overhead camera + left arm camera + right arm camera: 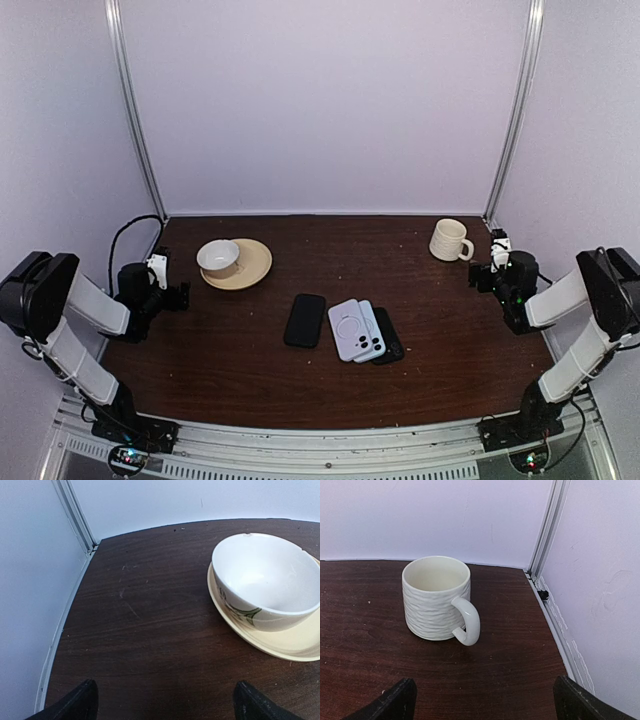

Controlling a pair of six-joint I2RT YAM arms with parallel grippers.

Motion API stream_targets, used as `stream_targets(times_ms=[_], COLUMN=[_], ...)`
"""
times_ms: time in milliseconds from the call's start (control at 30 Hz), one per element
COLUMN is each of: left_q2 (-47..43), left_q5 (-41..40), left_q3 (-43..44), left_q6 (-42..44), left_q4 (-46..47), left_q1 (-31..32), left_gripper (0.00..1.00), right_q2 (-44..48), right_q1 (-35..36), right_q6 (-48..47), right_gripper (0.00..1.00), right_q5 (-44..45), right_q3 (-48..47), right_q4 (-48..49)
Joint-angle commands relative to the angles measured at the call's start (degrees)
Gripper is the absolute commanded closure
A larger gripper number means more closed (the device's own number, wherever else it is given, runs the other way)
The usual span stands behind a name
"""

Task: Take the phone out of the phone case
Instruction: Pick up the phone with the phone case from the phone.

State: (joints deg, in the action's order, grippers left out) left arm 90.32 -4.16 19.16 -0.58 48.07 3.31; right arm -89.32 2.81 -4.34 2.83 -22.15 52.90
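A black phone-shaped slab (304, 320) lies flat at mid table. Just to its right, a pale case (350, 330) with a round ring on its back lies on top of a second pale piece (374, 328) and a black piece (390, 342), fanned out. I cannot tell which of them holds the phone. My left gripper (178, 296) is open and empty at the far left, near the bowl; its wrist view (165, 702) shows only bare table between the fingertips. My right gripper (482, 272) is open and empty at the far right, near the mug (482, 700).
A white bowl (218, 257) sits on a cream plate (255, 268) at the back left, also in the left wrist view (265, 580). A ribbed white mug (449, 240) stands at the back right (436, 597). White walls and metal posts enclose the table.
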Motion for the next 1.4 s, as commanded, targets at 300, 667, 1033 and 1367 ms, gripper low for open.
stream_targets(times_ms=[300, 667, 1033, 1367], left_q2=[-0.48, -0.42, -9.98, -9.43], left_q5=[0.36, 0.39, -2.55, -5.36], left_q3=[0.68, 0.7, 13.2, 35.14], left_q6=[0.0, 0.03, -5.2, -22.61], left_q4=[3.47, 3.43, -30.19, -68.66], left_q1=[-0.59, -0.56, -0.5, -0.56], left_gripper=[0.02, 0.02, 0.02, 0.02], right_q2=[0.0, 13.34, 17.69, 16.02], right_q1=[-0.38, 3.99, 9.73, 20.55], right_q6=[0.56, 1.95, 19.1, 23.88], right_gripper=[0.0, 0.01, 0.01, 0.01], right_q5=[0.55, 3.5, 0.99, -2.25], right_q3=[-0.88, -13.42, -33.99, -38.6], right_q4=[0.09, -36.32, -77.37, -92.19])
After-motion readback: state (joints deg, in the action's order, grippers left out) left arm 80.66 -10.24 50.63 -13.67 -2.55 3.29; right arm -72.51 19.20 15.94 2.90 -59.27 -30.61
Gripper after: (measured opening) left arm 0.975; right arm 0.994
